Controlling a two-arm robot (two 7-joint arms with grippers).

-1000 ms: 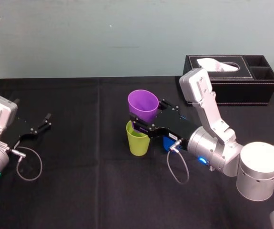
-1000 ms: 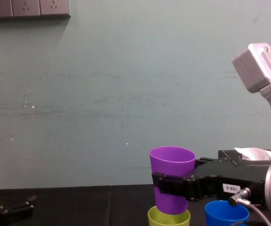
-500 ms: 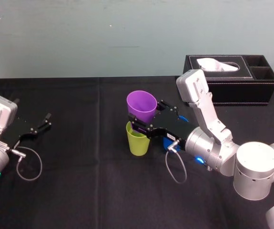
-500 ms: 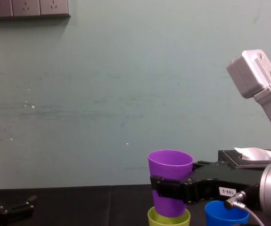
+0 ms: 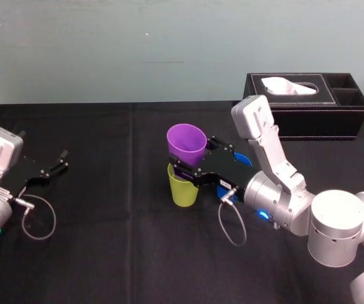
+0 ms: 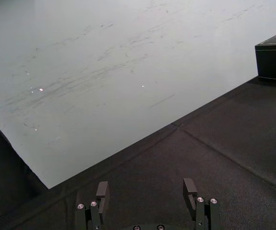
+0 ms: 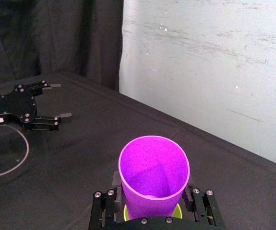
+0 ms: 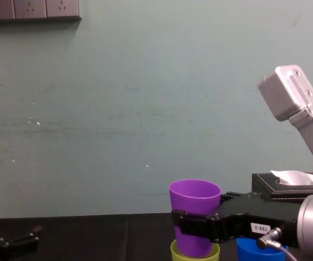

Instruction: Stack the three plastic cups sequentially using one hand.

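Status: first of two stacks under way.

- **Left edge of the table (image 5: pixel 106 253):** the left gripper (image 5: pixel 58 162) is parked with jaws spread, holding nothing.
- **Mid-table:** the right gripper (image 5: pixel 185 170) pinches the purple cup (image 5: pixel 187 142) across its lower wall. The cup is upright, its base dipped into the mouth of the yellow-green cup (image 5: pixel 183 190), which stands on the table. It looks partly nested, not seated to full depth (my read). The purple cup is hollow inside in the right wrist view.
- **Just behind the right gripper's body:** the blue cup (image 8: pixel 253 250) stands apart from the pair, mostly hidden. I can't tell its contents.
- **Left to do:** seat purple, let go, then fetch blue and drop it into purple.
- **Far right corner:** black tissue box (image 5: pixel 305 114), white tissue poking from the big compartment. The side compartments are too dark to judge.
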